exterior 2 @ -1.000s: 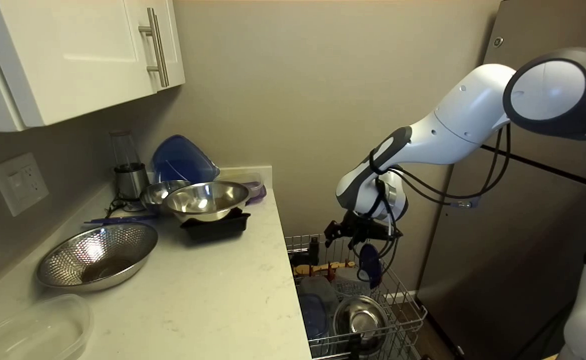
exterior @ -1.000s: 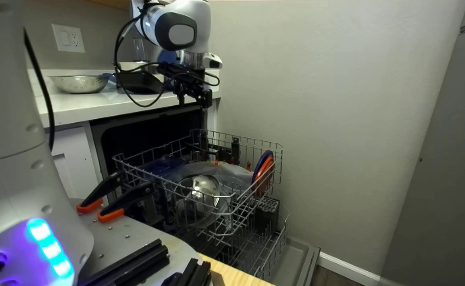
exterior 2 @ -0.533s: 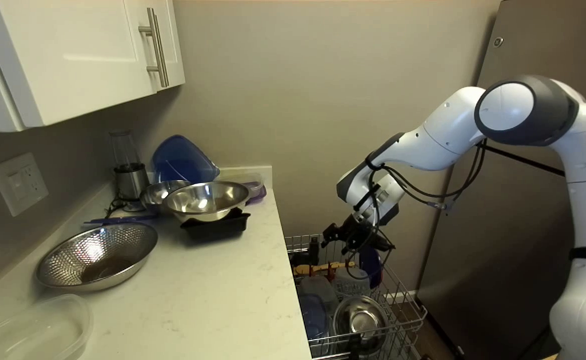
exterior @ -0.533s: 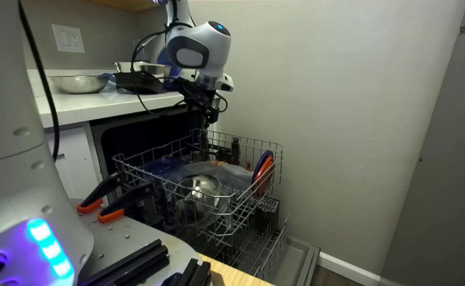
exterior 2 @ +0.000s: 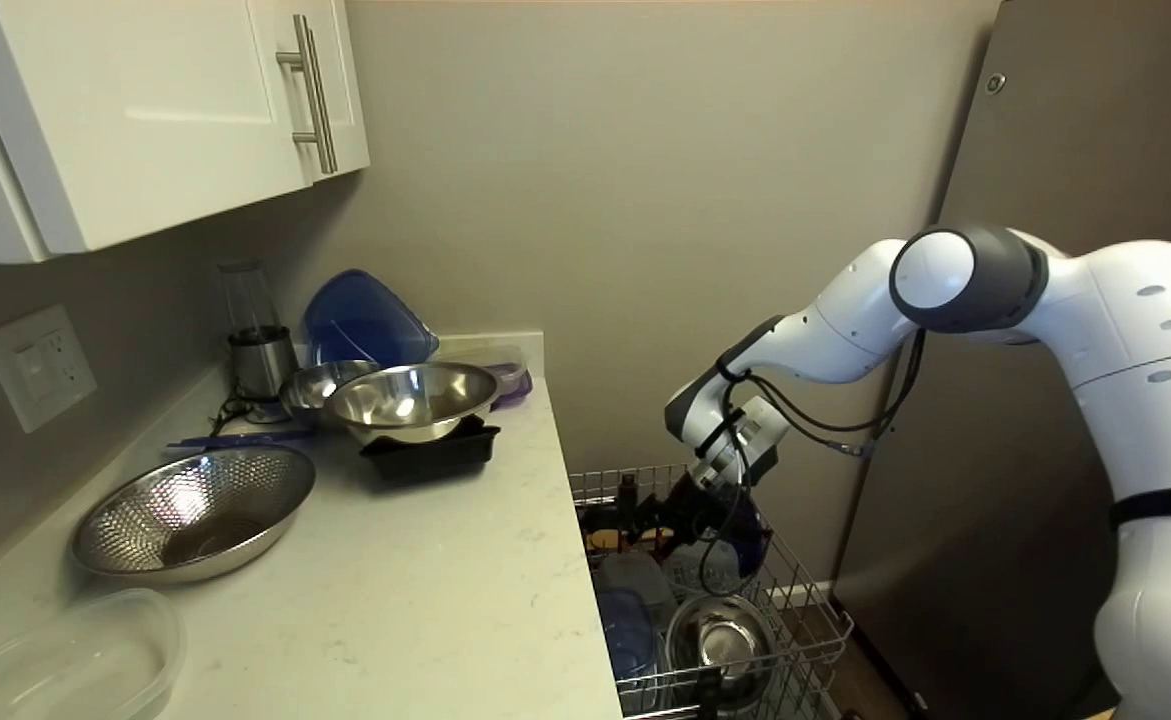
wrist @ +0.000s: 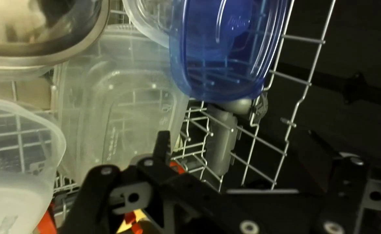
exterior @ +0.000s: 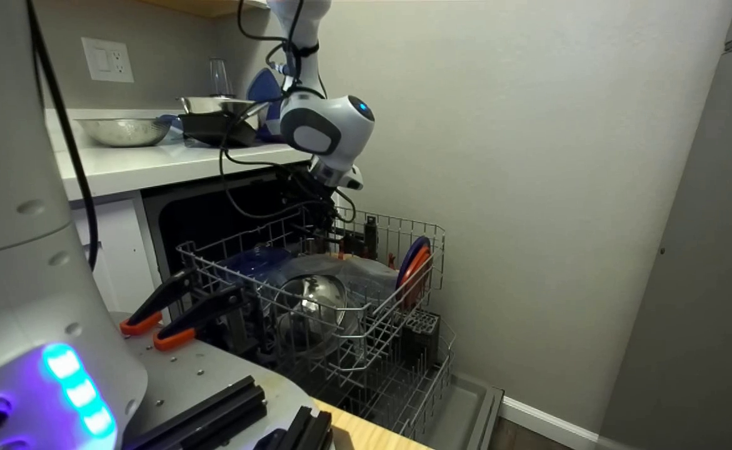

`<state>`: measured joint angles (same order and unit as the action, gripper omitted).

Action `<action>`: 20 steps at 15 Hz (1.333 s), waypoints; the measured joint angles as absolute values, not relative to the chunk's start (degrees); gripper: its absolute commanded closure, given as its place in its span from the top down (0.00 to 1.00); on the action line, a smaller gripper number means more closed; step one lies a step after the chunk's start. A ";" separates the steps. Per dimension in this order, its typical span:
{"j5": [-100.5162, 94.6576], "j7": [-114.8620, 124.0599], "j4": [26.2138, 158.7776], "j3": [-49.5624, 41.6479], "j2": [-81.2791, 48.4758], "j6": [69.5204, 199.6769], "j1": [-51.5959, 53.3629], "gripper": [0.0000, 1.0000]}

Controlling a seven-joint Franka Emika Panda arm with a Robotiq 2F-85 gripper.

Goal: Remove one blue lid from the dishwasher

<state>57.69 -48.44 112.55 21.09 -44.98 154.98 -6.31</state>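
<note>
A dark blue round lid (exterior: 410,257) stands on edge beside an orange lid (exterior: 420,270) at the right end of the upper dishwasher rack (exterior: 366,306). In an exterior view the dark blue lid (exterior 2: 750,548) is partly behind my cable. A see-through blue piece (wrist: 226,48), lid or container I cannot tell, lies in the rack; it also shows in both exterior views (exterior: 256,259) (exterior 2: 628,630). My gripper (wrist: 239,138) is open and empty, fingers wide apart over the rack wires. In the exterior views it (exterior: 325,215) (exterior 2: 665,515) is low at the rack's far end, its fingertips unclear.
A steel bowl (exterior: 315,300) and clear containers (wrist: 128,97) fill the rack. Black rack posts (exterior: 371,234) stand near my gripper. The counter (exterior 2: 425,580) beside it holds a colander (exterior 2: 195,510), bowls (exterior 2: 415,395) and a large blue lid (exterior 2: 365,320). A wall stands behind.
My arm has lowered from above the dishwasher, bringing the gripper down to the far end of the upper rack. The rack and the things in it have not moved.
</note>
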 measured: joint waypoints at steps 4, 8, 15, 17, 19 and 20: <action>53.00 -48.42 107.23 19.08 -50.71 150.65 -2.60 1.00; 48.97 -48.32 102.92 18.28 -54.39 148.04 -1.47 1.00; 44.09 -48.24 97.59 17.78 -58.98 144.28 -1.54 1.00; 43.25 -48.18 96.33 17.78 -60.16 143.40 -1.55 1.00; 42.37 -47.99 95.26 17.78 -61.14 142.54 -1.58 1.00; 42.08 -47.91 94.68 17.79 -61.59 141.81 -1.64 1.00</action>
